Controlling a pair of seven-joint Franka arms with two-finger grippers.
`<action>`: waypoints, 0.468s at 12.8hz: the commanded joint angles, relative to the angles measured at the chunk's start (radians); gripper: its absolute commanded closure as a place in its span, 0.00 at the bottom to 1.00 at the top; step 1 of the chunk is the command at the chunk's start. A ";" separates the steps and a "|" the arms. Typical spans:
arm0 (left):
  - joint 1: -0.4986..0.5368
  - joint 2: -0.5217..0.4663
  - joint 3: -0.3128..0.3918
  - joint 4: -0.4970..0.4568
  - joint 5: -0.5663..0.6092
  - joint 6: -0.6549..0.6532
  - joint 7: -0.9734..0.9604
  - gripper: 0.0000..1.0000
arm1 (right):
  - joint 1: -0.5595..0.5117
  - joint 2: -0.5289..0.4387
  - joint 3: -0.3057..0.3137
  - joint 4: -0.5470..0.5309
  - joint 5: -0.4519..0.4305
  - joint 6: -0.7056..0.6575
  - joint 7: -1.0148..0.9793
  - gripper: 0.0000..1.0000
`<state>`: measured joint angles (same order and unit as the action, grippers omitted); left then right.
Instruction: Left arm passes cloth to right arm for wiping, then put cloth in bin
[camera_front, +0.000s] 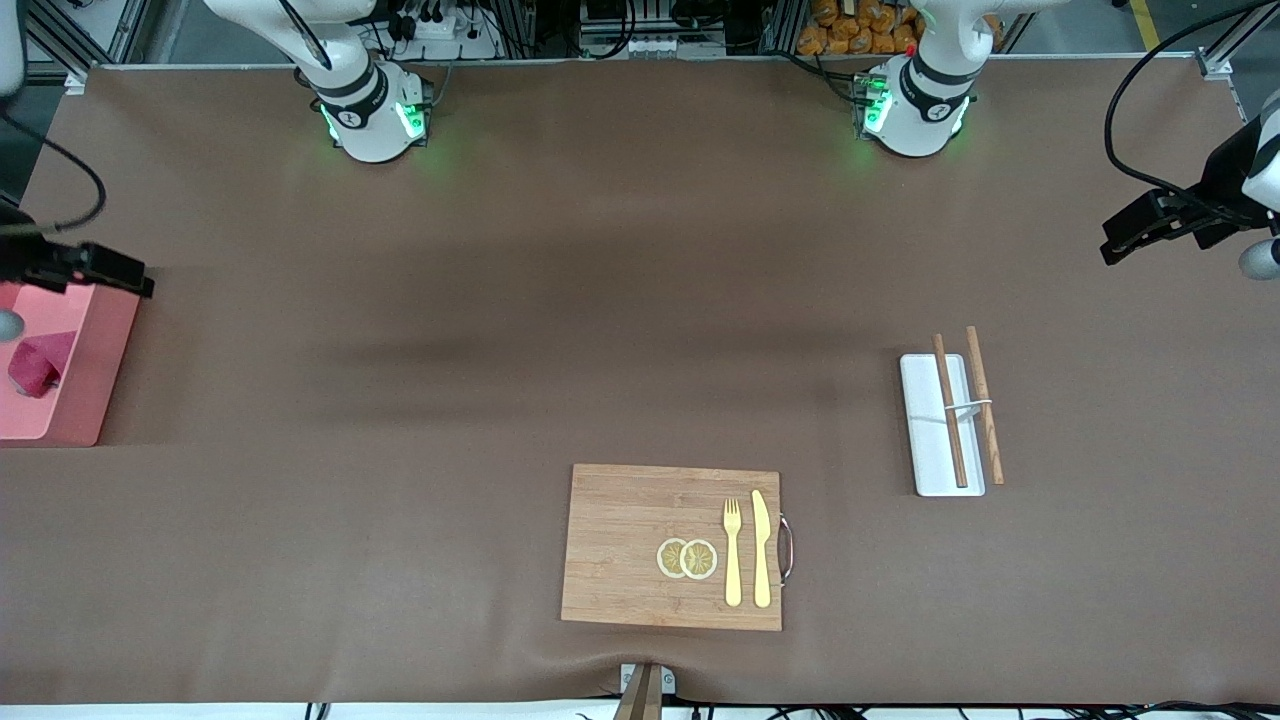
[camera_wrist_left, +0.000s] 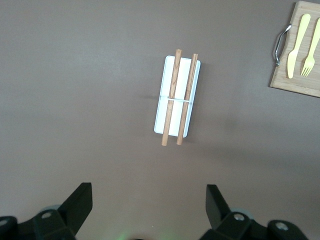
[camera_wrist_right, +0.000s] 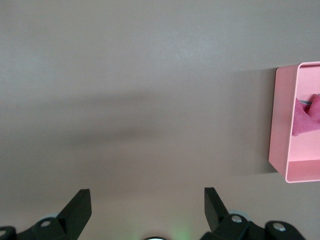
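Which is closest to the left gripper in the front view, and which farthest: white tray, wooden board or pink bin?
From the left gripper:
1. White tray, at the left arm's end of the table.
2. Wooden board, mid-table, nearest the camera.
3. Pink bin, at the right arm's end, holding the cloth.

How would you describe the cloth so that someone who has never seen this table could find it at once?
Start at the brown table and go to the right arm's end, where a pink rectangular bin stands at the edge. The cloth lies crumpled inside it. It is soft and crimson-pink, darker than the salmon walls around it, and the only fabric item among the hard board, tray and cutlery.
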<state>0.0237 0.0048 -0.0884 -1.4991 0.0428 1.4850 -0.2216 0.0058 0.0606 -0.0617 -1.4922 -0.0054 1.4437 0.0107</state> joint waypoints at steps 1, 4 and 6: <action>0.005 -0.013 -0.002 -0.003 0.008 0.001 0.019 0.00 | -0.088 -0.080 0.133 -0.050 0.019 -0.002 0.060 0.00; 0.005 -0.016 -0.002 -0.001 0.009 0.000 0.019 0.00 | -0.086 -0.085 0.112 -0.007 0.021 -0.077 0.042 0.00; 0.005 -0.017 -0.001 -0.001 0.008 0.000 0.019 0.00 | -0.086 -0.085 0.088 0.023 0.022 -0.109 -0.012 0.00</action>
<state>0.0255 0.0048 -0.0882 -1.4977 0.0428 1.4850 -0.2212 -0.0617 -0.0156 0.0390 -1.4941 -0.0028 1.3688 0.0416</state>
